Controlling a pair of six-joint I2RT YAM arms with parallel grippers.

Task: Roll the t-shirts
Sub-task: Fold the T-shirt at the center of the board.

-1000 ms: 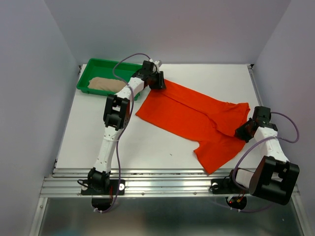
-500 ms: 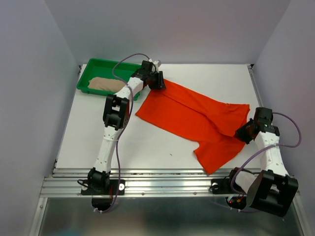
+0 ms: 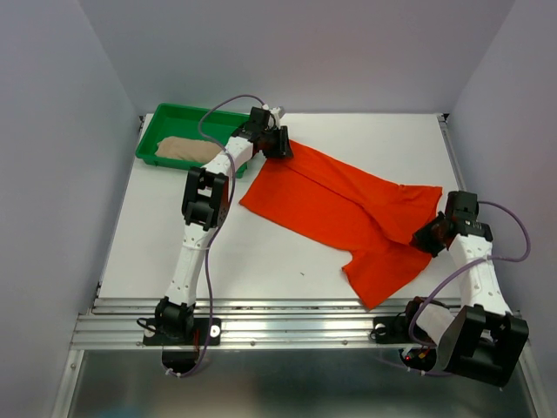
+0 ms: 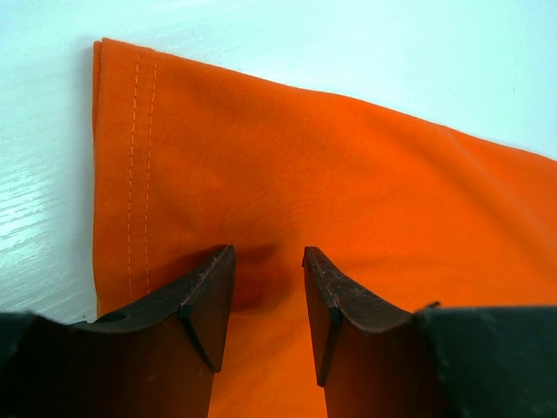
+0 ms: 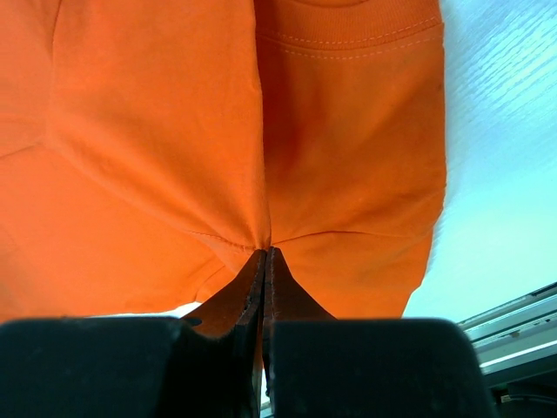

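Note:
The orange-red t-shirt (image 3: pixel 339 205) lies spread flat across the middle and right of the table. My left gripper (image 3: pixel 283 148) stands at its far-left hem corner, jaws open, both fingertips (image 4: pixel 218 261) down on the cloth (image 4: pixel 348 174). My right gripper (image 3: pixel 426 237) is at the shirt's right side, shut on a pinched fold of the orange cloth (image 5: pixel 157 131), with seams gathering at the tips (image 5: pixel 265 251). The beige-tan t-shirt (image 3: pixel 183 149) lies bunched in the green tray.
The green tray (image 3: pixel 174 108) sits at the table's far left corner, beside my left arm. The metal rail (image 3: pixel 287 324) runs along the near edge. Grey walls close in the left, right and back.
My right arm has shifted: its elbow has dropped and the gripper has edged slightly left, still holding the cloth. The left arm and the shirt's outline are almost unchanged.

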